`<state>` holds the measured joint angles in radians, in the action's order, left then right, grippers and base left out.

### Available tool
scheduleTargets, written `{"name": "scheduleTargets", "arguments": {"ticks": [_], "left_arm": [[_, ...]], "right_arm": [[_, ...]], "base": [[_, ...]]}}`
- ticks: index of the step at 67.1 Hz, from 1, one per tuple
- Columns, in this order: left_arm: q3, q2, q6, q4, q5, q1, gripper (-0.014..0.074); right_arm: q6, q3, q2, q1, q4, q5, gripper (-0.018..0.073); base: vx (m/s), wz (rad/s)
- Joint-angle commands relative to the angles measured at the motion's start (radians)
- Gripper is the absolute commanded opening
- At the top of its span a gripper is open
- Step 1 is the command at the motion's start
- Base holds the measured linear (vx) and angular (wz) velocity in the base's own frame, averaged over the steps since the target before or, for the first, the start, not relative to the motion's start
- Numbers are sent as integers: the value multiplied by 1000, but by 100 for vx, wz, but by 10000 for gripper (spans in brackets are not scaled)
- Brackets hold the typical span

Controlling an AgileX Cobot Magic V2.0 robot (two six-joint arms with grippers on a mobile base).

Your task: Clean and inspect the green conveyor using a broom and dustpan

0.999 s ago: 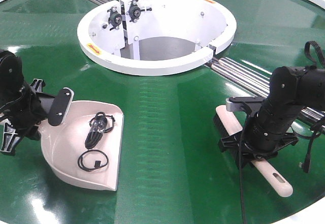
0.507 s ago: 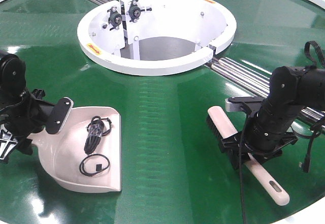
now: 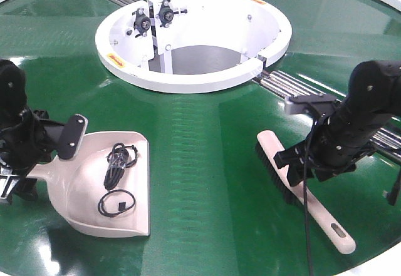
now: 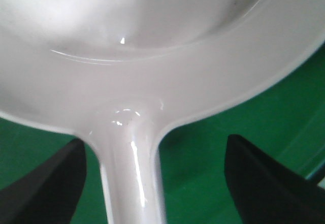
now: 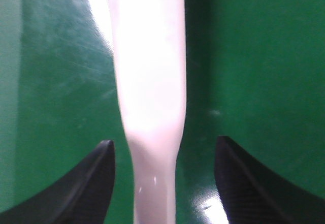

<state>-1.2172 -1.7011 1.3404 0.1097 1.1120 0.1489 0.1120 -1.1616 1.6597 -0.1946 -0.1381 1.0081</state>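
Observation:
The green conveyor (image 3: 207,163) carries the beige dustpan (image 3: 106,185) at the left and the beige broom (image 3: 301,191) at the right, both lying flat. My left gripper (image 3: 28,163) is open at the dustpan's handle. In the left wrist view the handle (image 4: 129,173) runs between the spread fingers (image 4: 51,183) without being gripped. My right gripper (image 3: 316,163) is open above the broom's handle. In the right wrist view the handle (image 5: 152,107) lies between the fingers (image 5: 244,183) with green gaps on both sides. Black cable coils (image 3: 116,163) lie in the pan.
The white ring hub (image 3: 188,76) stands at the back centre. Silver rails (image 3: 301,91) run from it to the right, behind my right arm. A second black loop (image 3: 116,202) lies near the pan's front lip. The belt's white edge shows at the bottom right.
The broom slid left and forward, then came to rest on the belt. My right gripper has lifted and shifted right above it. The dustpan turned slightly and my left arm shifted a little.

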Motion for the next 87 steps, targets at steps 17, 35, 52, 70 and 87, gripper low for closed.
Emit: {"name": "scheduleTargets", "arguments": {"ticks": [17, 35, 52, 70, 87], "left_arm": [[-19, 188, -149, -178, 32, 7, 539], [-19, 394, -412, -349, 0, 7, 539], [-19, 609, -514, -504, -138, 7, 539], [44, 922, -750, -498, -319, 7, 539], [355, 1169, -1044, -196, -474, 27, 539]], "right_arm": [[8, -29, -222, 4, -3, -58, 424], [8, -29, -425, 4, -37, -189, 424], [19, -14, -627, 4, -47, -238, 424], [74, 185, -905, 4, -43, -395, 424], [110, 428, -1150, 4, -44, -568, 424]], "base": [[0, 0], [0, 0], [0, 0], [0, 0], [0, 0]]}}
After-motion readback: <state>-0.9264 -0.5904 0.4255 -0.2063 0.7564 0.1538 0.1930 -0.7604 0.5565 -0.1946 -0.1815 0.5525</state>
